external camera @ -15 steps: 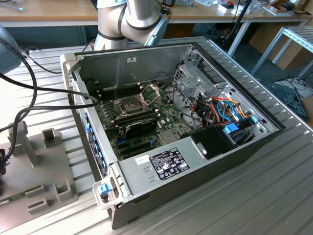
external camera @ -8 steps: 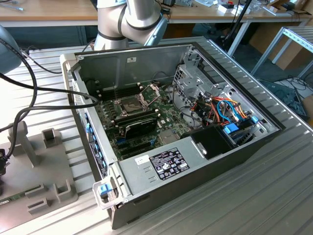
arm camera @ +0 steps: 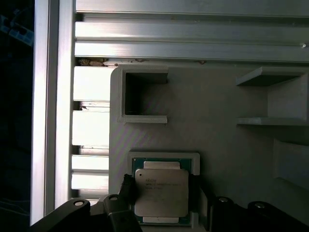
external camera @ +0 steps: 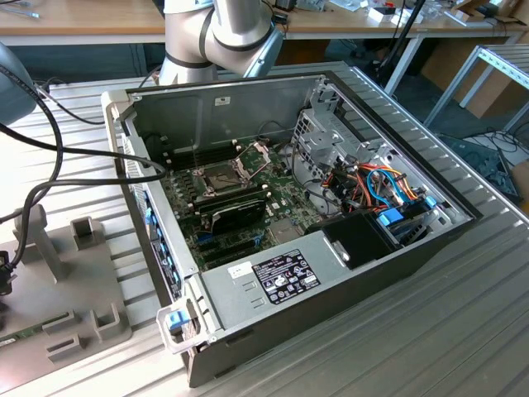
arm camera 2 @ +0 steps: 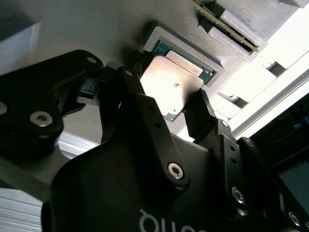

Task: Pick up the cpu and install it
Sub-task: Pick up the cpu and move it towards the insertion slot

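Note:
The cpu [arm camera: 161, 192], a flat square chip with a silver-grey top on a green board, lies in a square recess of the grey holder [arm camera: 217, 121]. My gripper [arm camera: 161, 188] is over it, one dark finger pressed to each of two opposite edges. In the second wrist view the cpu [arm camera 2: 171, 82] shines between the fingertips [arm camera 2: 199, 108] of the gripper [arm camera 2: 168, 89], still level in its recess. In the exterior view the open computer case [external camera: 331, 273] shows the dark socket [external camera: 221, 176] with its metal frame [external camera: 254, 153] hinged up.
The grey holder [external camera: 74, 289] lies on the ribbed aluminium table at the exterior view's left, beside the case. It carries other raised pockets and slots [arm camera: 145, 96]. Black cables [external camera: 58, 157] run across the table towards the case. The arm's base [external camera: 223, 33] stands behind the case.

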